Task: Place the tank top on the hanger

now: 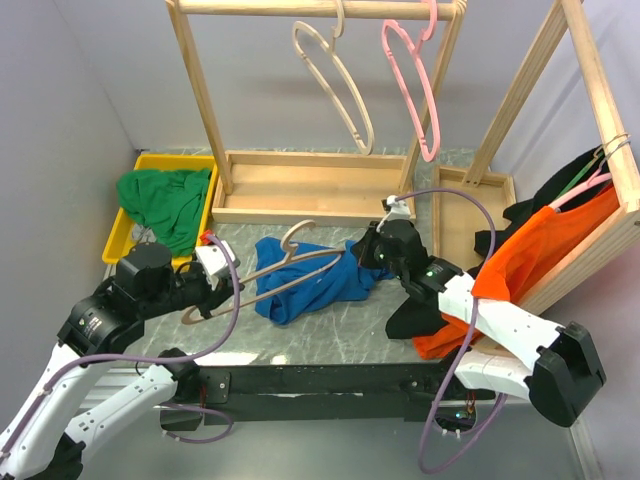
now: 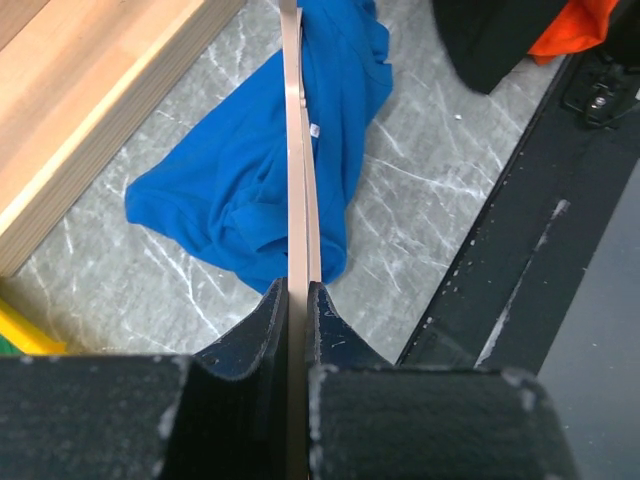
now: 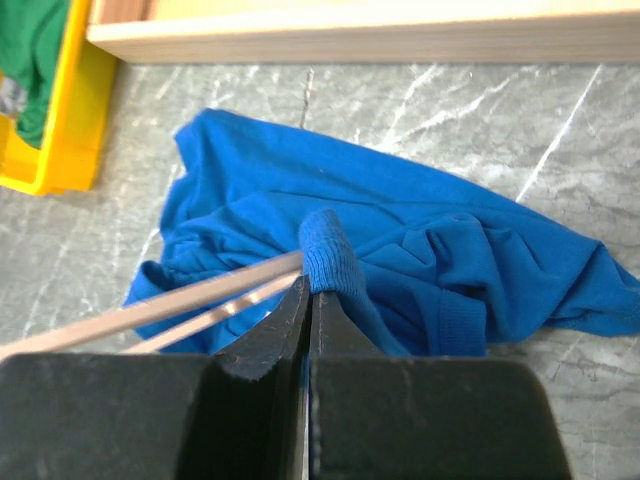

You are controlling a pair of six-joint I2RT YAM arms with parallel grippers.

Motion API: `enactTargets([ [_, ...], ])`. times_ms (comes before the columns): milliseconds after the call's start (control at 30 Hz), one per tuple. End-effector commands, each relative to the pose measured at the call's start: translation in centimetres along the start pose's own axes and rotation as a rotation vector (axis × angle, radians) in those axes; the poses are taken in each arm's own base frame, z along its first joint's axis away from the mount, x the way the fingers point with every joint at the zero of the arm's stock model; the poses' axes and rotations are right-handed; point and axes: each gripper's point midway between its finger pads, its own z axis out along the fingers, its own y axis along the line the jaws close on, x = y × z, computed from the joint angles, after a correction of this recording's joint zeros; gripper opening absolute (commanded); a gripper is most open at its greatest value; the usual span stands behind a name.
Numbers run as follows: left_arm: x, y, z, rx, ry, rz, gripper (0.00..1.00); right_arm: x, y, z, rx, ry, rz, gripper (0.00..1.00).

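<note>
The royal-blue tank top lies crumpled on the marble table in front of the wooden rack. My left gripper is shut on the lower end of the pale beige hanger, which reaches out over the top, hook up. In the left wrist view the hanger runs straight out from the shut gripper across the blue fabric, whose white label shows. My right gripper is shut on a ribbed strap of the tank top, right beside the hanger's thin bars.
A wooden rack at the back carries a second beige hanger and a pink hanger. A yellow bin holds a green garment. An orange shirt and a black garment hang from the right rack.
</note>
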Motion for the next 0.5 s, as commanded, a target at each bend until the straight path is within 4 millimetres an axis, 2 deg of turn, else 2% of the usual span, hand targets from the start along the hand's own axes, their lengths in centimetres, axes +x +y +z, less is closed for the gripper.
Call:
enactTargets([
  [0,-3.0,-0.9,-1.0,0.049,-0.094,0.022,0.01,-2.2,0.6,-1.1,-0.026,-0.075,-0.005,0.00],
  [100,-3.9,-1.6,-1.8,0.077,-0.130,0.038,0.01,-2.6,0.2,-0.9,0.011,-0.079,-0.016,0.00],
  [300,-4.9,-2.7,-3.4,0.110,-0.187,0.057,0.01,-3.9,1.3,-0.5,0.005,-0.087,-0.029,0.00],
  [433,-4.4,-2.7,-3.2,0.108,-0.177,0.051,0.01,-6.4,3.2,-1.0,-0.045,-0.133,-0.035,0.00],
  [467,-4.4,-1.9,-3.1,0.067,-0.170,0.047,0.01,-6.7,3.5,-0.9,-0.048,-0.131,-0.036,0.00],
])
